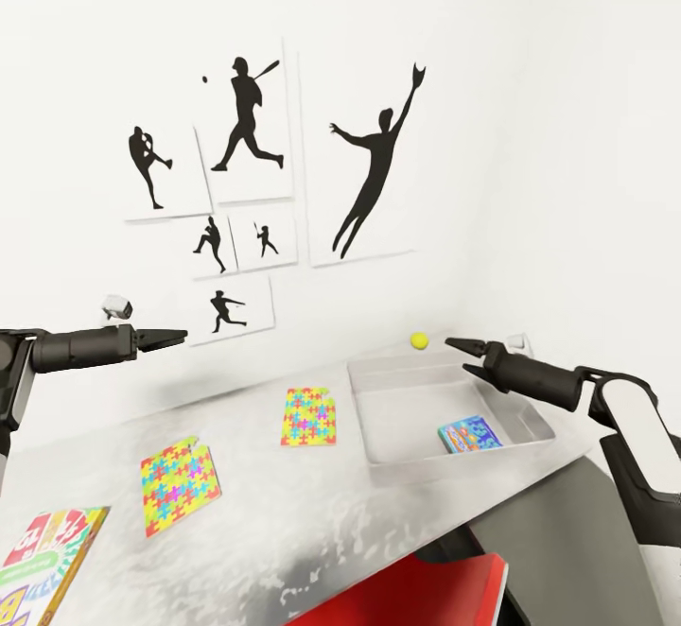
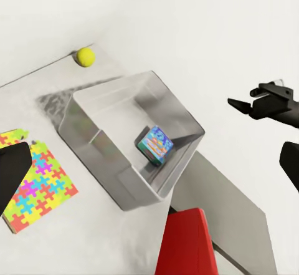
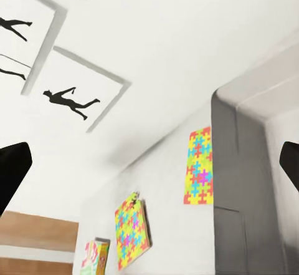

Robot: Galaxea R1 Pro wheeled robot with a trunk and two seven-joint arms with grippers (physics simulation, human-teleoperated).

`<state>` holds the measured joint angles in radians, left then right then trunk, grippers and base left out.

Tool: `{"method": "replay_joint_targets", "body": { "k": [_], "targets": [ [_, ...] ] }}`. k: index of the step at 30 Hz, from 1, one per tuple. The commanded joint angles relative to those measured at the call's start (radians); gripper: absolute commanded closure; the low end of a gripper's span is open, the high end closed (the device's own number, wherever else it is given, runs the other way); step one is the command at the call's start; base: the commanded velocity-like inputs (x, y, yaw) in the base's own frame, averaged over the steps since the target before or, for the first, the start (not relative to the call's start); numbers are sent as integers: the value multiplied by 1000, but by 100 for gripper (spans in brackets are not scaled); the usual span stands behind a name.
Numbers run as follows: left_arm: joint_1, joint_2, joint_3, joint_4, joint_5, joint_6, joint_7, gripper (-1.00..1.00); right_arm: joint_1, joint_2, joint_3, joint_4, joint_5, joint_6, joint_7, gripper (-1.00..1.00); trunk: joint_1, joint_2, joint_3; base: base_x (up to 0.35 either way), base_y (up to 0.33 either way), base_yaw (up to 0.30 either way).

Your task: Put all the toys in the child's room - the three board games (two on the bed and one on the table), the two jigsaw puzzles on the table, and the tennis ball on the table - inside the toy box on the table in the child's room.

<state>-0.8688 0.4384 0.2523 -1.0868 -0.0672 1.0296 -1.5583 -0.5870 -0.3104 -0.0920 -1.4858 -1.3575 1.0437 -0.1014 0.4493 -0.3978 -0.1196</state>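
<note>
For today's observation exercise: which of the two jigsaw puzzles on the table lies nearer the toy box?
The jigsaw puzzle just beside the toy box, farther back on the table. The other jigsaw puzzle lies nearer the green-edged board game.

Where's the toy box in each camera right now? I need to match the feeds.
Head view: toy box on the table's right end, small blue game inside.
Left wrist view: toy box at centre.
Right wrist view: its grey wall at right.
Shared landmark: the jigsaw puzzle nearest it.
</note>
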Motion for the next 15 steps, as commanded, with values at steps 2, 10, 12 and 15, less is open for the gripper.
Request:
{"method": "replay_joint_targets", "body": {
  "k": [2, 10, 12, 15],
  "targets": [
    [-1, 0, 1, -1, -8, 10, -8, -100, 2, 2, 2, -1, -9, 3, -12, -100, 1, -2, -2, 0, 0, -22],
    [-1, 0, 2, -1, -7, 10, -8, -100, 5, 3, 2, -1, -5, 3, -13, -100, 1, -2, -1, 0, 0, -4],
    [-1, 0, 2, -1, -6, 10, -8, -100, 6, 4, 2, -1, -6, 3, -14, -100, 1, -2, -1, 0, 0, 0],
    [-1, 0, 2, -1, -6, 10, -8, -100, 6, 4, 2, -1, -8, 3, -14, -100, 1, -2, -1, 0, 0, 0]
  ]
}}
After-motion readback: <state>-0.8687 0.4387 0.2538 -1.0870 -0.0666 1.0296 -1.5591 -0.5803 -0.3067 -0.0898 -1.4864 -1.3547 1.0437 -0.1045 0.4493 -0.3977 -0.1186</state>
